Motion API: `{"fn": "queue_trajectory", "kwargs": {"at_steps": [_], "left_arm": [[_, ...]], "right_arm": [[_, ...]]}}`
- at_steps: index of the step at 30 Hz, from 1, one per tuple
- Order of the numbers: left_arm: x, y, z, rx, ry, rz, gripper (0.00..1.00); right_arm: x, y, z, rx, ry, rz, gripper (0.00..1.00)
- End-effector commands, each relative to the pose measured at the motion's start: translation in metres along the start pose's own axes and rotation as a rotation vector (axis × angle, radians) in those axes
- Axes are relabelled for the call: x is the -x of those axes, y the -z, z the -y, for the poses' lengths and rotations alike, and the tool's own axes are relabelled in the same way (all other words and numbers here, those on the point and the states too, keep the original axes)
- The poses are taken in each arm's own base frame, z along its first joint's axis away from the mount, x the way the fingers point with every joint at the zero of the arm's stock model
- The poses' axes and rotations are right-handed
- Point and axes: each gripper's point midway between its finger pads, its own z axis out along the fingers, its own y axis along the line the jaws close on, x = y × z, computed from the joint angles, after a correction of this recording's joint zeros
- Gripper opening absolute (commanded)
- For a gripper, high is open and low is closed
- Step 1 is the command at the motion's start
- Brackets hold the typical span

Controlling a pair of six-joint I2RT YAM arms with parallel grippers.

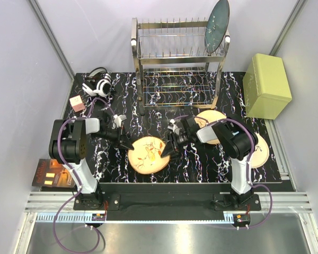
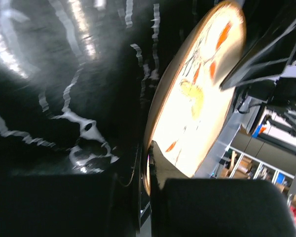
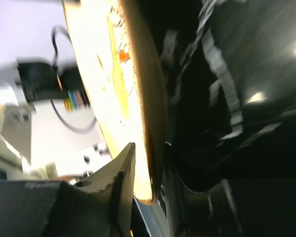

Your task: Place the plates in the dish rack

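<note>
An orange-peach plate (image 1: 148, 154) with dark branch marks sits at the front middle of the black marbled table. My left gripper (image 1: 128, 146) is shut on its left rim; the left wrist view shows the rim (image 2: 153, 123) pinched between the fingers (image 2: 160, 160). My right gripper (image 1: 168, 151) straddles its right rim, jaws open, with a thin gap between the upper finger (image 3: 123, 168) and the plate (image 3: 138, 98). A second orange-peach plate (image 1: 209, 117) and a cream plate (image 1: 261, 151) lie partly hidden behind my right arm. A teal plate (image 1: 217, 26) stands in the top tier of the dish rack (image 1: 172, 55).
An olive-green box (image 1: 266, 85) stands at the back right. A black-and-white headset (image 1: 98, 84) and a pink cube (image 1: 77, 104) lie at the back left. A dark orange-lit device (image 1: 50, 173) sits off the table's left front edge.
</note>
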Motion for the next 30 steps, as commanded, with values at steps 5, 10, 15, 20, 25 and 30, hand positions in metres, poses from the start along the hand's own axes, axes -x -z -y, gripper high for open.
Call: {"fn": "queue_trajectory", "kwargs": {"at_steps": [5,10,15,20,25,30], "left_arm": [[0.011,-0.002,0.047,-0.194,-0.084,0.007,0.00],[0.010,-0.001,0.051,-0.189,-0.092,0.007,0.00],[0.010,0.001,0.053,-0.183,-0.088,0.011,0.00],[0.013,0.011,0.057,-0.133,-0.110,0.027,0.15],[0.025,0.037,0.066,-0.092,-0.201,0.110,0.40],[0.032,0.064,0.074,-0.059,-0.273,0.159,0.44]], "right_arm": [[-0.015,-0.003,-0.060,0.174,0.211,-0.102,0.38],[0.007,-0.008,-0.074,0.211,0.192,-0.048,0.32],[0.016,-0.005,-0.083,0.178,0.238,-0.016,0.00],[0.031,0.016,-0.093,0.110,0.298,0.037,0.00],[0.025,0.048,-0.090,-0.073,0.463,0.021,0.00],[0.019,0.084,-0.106,-0.207,0.648,0.019,0.00]]}}
